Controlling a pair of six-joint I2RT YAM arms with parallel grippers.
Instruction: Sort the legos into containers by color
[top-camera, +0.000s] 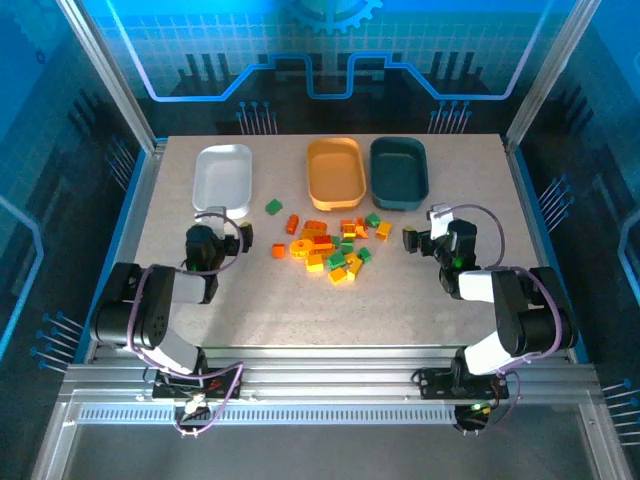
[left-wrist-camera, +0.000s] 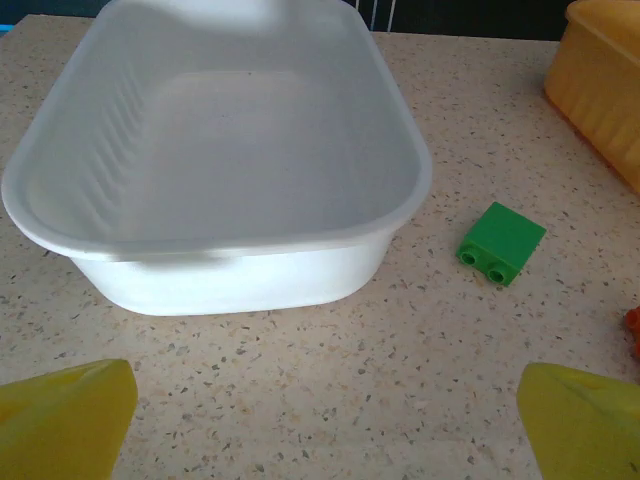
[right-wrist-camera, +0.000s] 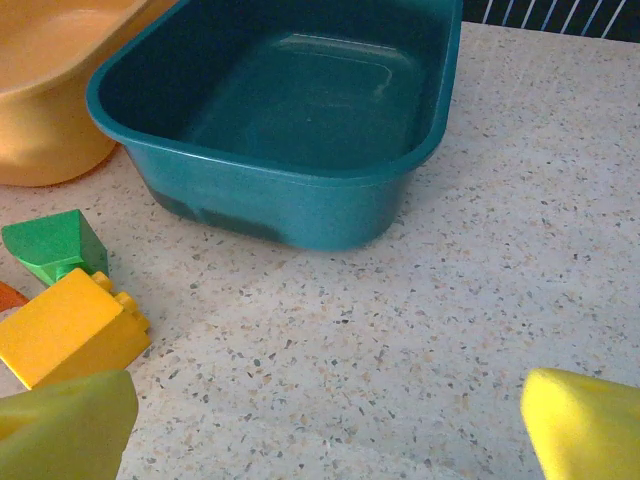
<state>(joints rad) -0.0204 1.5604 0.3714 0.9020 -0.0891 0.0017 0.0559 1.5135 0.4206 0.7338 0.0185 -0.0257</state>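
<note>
1. The speckled table (top-camera: 450, 300) sits inside a metal frame.
2. Along its far side stand the white tray (top-camera: 222, 178), set apart on the left, and the orange tray (top-camera: 335, 172) and teal tray (top-camera: 398, 172) close together.
3. The left gripper (left-wrist-camera: 320, 425) is spread wide and holds nothing, facing the white tray's near wall.
4. The right gripper (right-wrist-camera: 330, 430) is also released, facing the teal tray.
5. The legos (top-camera: 335, 245) lie heaped mid-table, before the orange tray.
6. One green brick (left-wrist-camera: 501, 243) lies alone beside the white tray, unobstructed.

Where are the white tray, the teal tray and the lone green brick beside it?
white tray (left-wrist-camera: 250, 280), left wrist view, near wall.
teal tray (right-wrist-camera: 300, 205), right wrist view, near wall.
green brick (left-wrist-camera: 505, 232), left wrist view, top face.
</note>
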